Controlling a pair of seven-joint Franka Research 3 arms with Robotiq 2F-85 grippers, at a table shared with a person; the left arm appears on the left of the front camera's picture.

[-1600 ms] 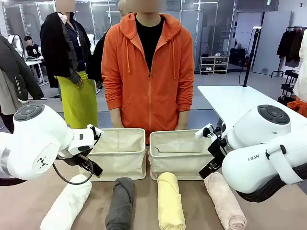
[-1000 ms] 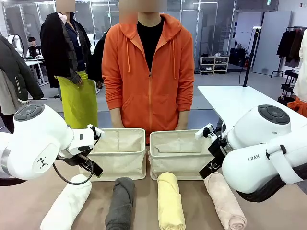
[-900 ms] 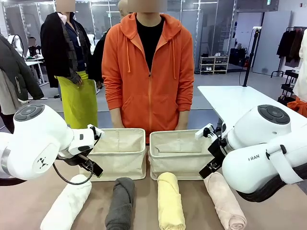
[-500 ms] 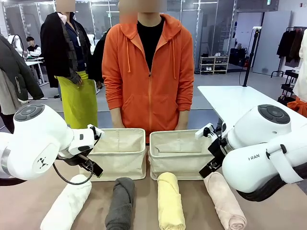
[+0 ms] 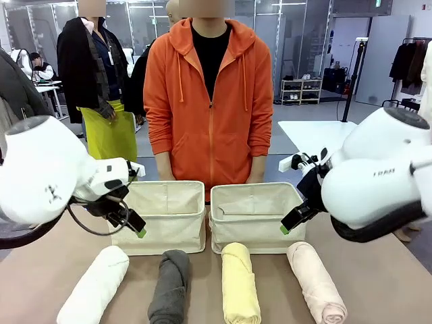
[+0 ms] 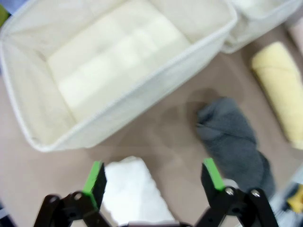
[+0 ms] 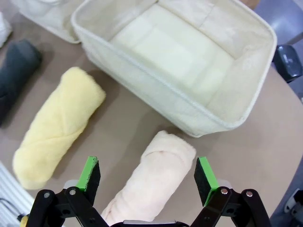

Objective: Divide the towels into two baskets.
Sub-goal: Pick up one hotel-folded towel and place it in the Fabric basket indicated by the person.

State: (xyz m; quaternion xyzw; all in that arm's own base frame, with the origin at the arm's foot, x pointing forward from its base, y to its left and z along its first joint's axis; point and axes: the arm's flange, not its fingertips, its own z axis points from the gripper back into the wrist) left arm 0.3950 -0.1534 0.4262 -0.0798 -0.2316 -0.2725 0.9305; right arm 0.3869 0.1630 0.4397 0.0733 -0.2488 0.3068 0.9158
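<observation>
Four rolled terry towels lie in a row on the brown table (image 5: 378, 283) near my robot, each pointing toward the baskets. From the robot's left they are the white rolled towel (image 5: 94, 283), the dark grey rolled towel (image 5: 170, 287), the pale yellow rolled towel (image 5: 239, 283) and the pale pink rolled towel (image 5: 317, 282). None of them touches its neighbour.

Just beyond the towels, two rectangular cream canvas bins stand side by side: the left basket (image 5: 169, 233) and the right basket (image 5: 253, 233). My wrist cameras look down onto their pale fabric floors. A person in an orange hooded jacket (image 5: 209, 101) stands behind them at the far edge.

I have the left gripper (image 6: 154, 179) open, with its green pads spread wide. It hangs in front of the left basket's near wall, above the far end of the white rolled towel. The right gripper (image 7: 147, 174) is equally wide open. It hangs by the right basket's outer corner, and the far end of the pale pink rolled towel lies between its pads in the wrist view. Neither gripper holds anything.
</observation>
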